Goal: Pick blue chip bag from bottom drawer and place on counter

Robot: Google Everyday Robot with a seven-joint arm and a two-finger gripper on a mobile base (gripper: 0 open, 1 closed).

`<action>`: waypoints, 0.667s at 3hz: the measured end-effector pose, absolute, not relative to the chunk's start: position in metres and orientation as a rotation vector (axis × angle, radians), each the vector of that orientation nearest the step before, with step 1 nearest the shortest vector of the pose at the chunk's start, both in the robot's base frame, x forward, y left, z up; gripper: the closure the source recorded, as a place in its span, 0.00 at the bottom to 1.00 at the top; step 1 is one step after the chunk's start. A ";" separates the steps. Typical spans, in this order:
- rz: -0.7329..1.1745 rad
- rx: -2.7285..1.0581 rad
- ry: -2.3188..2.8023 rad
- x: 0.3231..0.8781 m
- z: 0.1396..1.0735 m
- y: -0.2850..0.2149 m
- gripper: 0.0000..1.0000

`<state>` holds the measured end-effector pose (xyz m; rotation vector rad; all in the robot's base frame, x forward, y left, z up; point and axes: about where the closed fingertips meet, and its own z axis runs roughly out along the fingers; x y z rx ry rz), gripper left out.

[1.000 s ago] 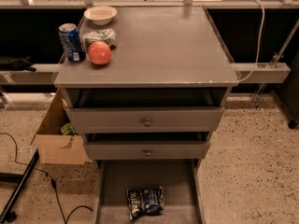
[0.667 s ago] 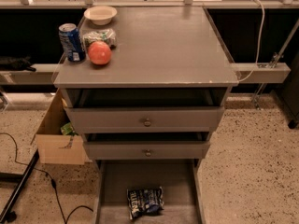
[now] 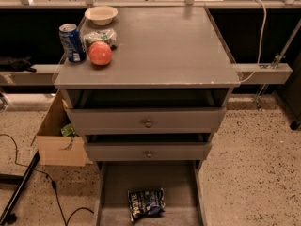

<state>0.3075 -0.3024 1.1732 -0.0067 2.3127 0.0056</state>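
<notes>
The gripper is outside the camera view, so its state cannot be told. The blue chip bag (image 3: 146, 203) lies crumpled on the floor of the bottom drawer (image 3: 141, 178), which is pulled out well below the tabletop (image 3: 164, 46), under two upper drawers (image 3: 146, 121). Along the tabletop's left side, a bowl (image 3: 101, 15), a soda can (image 3: 72, 42), a crinkled packet (image 3: 100, 36) and a red fruit (image 3: 100, 53) sit close together. A cardboard box (image 3: 59, 147) stands on the ground below the tabletop's left edge.

Unseen gripper; bottom drawer (image 3: 146, 178) front cropped
</notes>
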 end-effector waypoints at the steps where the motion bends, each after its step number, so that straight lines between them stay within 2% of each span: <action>1: 0.006 -0.007 2.313 0.308 1.173 -0.302 0.00; 2: 0.006 -0.007 2.313 0.308 1.173 -0.302 0.00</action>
